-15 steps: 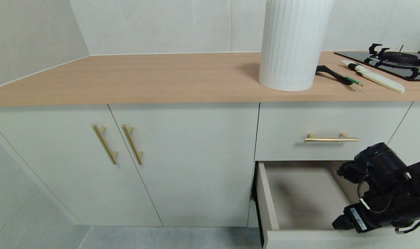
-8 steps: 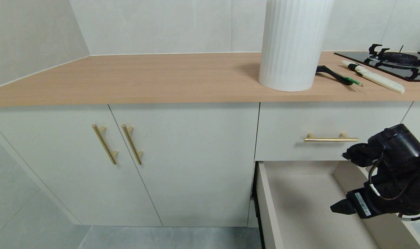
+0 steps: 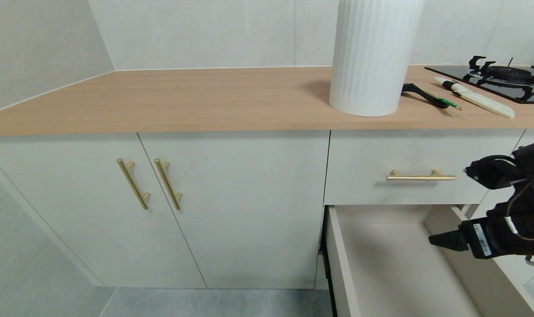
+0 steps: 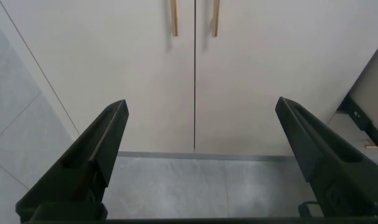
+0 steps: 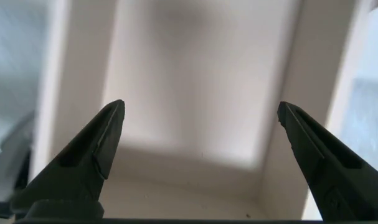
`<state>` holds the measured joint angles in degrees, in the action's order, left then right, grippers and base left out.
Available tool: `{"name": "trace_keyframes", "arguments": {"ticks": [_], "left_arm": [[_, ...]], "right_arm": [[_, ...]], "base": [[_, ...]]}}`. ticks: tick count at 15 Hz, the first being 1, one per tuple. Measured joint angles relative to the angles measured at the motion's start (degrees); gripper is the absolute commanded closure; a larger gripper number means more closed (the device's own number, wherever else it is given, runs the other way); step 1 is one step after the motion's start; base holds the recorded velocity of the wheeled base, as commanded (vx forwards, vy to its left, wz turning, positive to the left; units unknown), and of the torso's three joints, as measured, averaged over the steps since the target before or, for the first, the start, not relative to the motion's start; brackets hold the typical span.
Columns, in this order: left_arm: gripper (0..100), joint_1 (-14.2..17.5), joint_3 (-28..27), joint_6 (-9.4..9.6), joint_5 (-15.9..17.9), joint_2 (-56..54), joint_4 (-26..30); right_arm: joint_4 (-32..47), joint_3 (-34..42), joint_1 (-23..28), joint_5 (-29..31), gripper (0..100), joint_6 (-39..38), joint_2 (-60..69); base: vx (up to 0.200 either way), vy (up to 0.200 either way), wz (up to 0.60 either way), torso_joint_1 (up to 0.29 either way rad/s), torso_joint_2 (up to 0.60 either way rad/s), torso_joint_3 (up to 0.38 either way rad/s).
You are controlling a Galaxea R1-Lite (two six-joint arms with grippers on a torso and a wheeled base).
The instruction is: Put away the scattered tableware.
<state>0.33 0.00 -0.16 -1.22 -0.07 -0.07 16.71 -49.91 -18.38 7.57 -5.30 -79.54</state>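
Where the pale tiled walls meet at the corner, a wood-grain countertop (image 3: pixel 183 97) runs across matt off-white cabinet doors (image 3: pixel 232 207), each with a slim brass bar handle (image 3: pixel 133 183) set upright. The left gripper (image 4: pixel 201 104) hangs low in front of those doors, over grey floor tiles, its jaws spread wide with nothing between them.

Further along stands a tall white ribbed container (image 3: pixel 372 57), cylindrical and smooth-glazed. It hides the head of a black-handled utensil (image 3: pixel 423 93) lying just behind it. Beside that lies a thin green-handled piece (image 3: pixel 449 104) (too small to name), then a long cream knife (image 3: pixel 478 99) slanting towards the black glass gas hob (image 3: pixel 509 75). All three rest on the countertop.

Below them, a shut drawer (image 3: pixel 372 152) carries a level brass handle (image 3: pixel 421 177). Under it the open drawer (image 3: pixel 339 255) is pulled out, its flat beige floor bare. The right gripper (image 5: pixel 200 106) hovers over the drawer's right side, tapered black fingers (image 3: pixel 443 241) set far apart and gripping nothing.
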Motion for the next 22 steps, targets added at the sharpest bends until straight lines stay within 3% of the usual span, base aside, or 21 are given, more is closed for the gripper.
{"name": "trace_keyframes", "arguments": {"ticks": [6, 18, 22], "left_arm": [[0, 0.0, 0.0, 0.0, 0.0, 0.0, 0.02], [0, 0.0, 0.0, 0.0, 0.0, 0.0, 0.02], [0, 0.0, 0.0, 0.0, 0.02, 0.0, 0.0]], "right_arm": [[-2.97, 0.24, 0.04, 0.01, 0, 1.39, 9.62], [-3.17, 0.33, 0.04, 0.17, 0, 1.51, 11.5], [-3.8, -0.78, 0.06, 0.5, 0, 3.96, 11.28]], "base": [[0.0, 0.0, 0.0, 0.004, -0.04, -0.028], [0.0, 0.0, 0.0, 0.132, -0.43, -0.298], [0.0, 0.0, 0.0, 0.071, -0.17, -0.106]]}}
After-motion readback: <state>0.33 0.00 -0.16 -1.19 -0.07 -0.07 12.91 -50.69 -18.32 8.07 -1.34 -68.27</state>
